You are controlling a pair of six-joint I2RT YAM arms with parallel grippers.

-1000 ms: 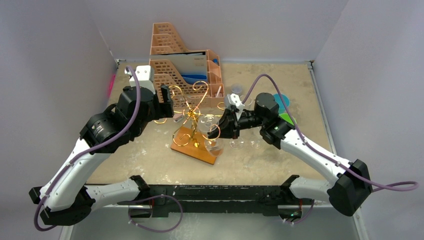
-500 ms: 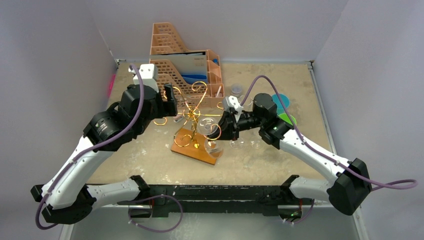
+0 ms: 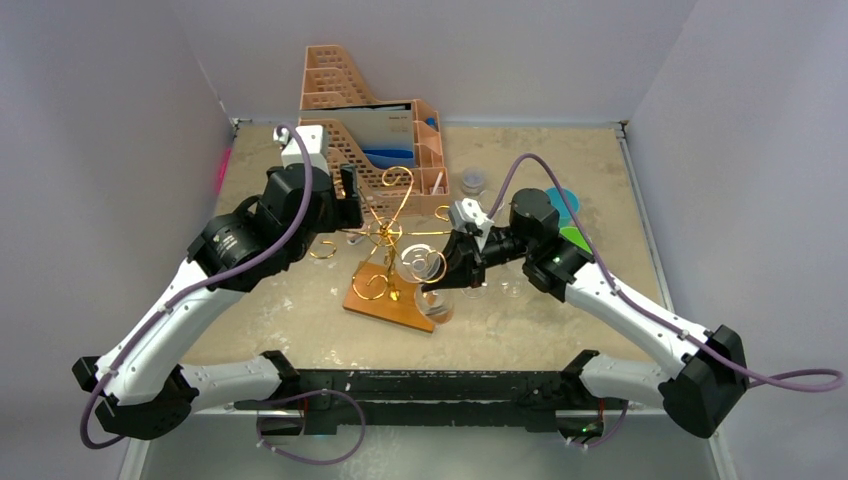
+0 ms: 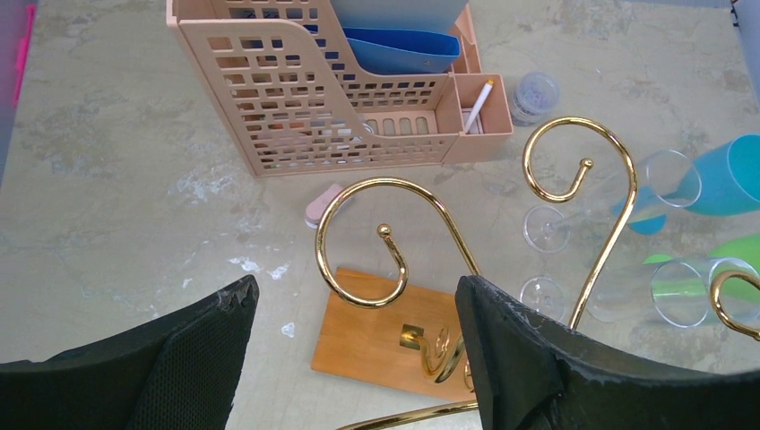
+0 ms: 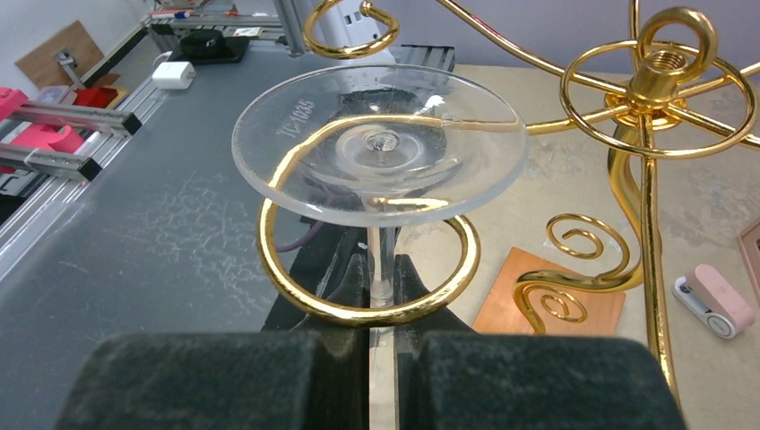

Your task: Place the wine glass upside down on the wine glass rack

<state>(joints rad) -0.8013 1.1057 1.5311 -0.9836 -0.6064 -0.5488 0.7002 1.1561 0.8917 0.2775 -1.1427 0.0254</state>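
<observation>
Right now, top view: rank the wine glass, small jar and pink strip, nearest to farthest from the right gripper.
1. wine glass: stem clamped in the right gripper, at the wine glass rack.
2. small jar: behind it, right of the organizer.
3. pink strip: far left edge.

Clear wine glass (image 5: 378, 143) inverted, foot uppermost, stem inside a scroll loop. Gold wine glass rack (image 3: 388, 298) upright on wooden base.

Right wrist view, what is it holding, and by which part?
The right gripper, jaws shut, pinches the clear wine glass by its thin stem, just below the upturned round foot.
</observation>
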